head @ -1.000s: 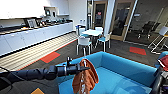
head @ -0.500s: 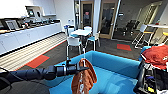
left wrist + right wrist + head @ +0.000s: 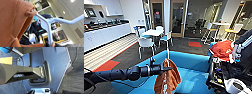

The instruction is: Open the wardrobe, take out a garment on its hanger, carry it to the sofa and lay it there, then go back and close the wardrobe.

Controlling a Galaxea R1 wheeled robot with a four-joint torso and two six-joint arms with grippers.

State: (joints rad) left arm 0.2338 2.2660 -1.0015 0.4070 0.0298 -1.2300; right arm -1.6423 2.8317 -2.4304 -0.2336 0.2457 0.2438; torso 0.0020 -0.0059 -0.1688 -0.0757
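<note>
We're looking at the left gripper (image 3: 164, 68) reaching out over the sofa (image 3: 194, 72), clamped shut on the hanger (image 3: 50, 25) of the garment (image 3: 167, 78). The garment is soft, rust-orange knit fabric, bunched and folded, hanging straight down below the gripper with its long axis vertical, white lettering running down the front. In the left wrist view the hanger is reading as smooth white plastic, a thin stem rising from the gripper and branching into curved arms, with an orange fabric loop hooked over one arm.

The sofa is sitting right under and beyond the gripper, bright blue, smooth upholstery, low back and rounded edges. Farther out past the gripper we're seeing a white round-cornered table with white chairs (image 3: 146, 42), dark carpet with red-orange patches, a pale striped floor section and a long white counter (image 3: 106, 35) along the wall. Wooden-framed glass doors are standing beyond that.

Can't tell about the right gripper.
</note>
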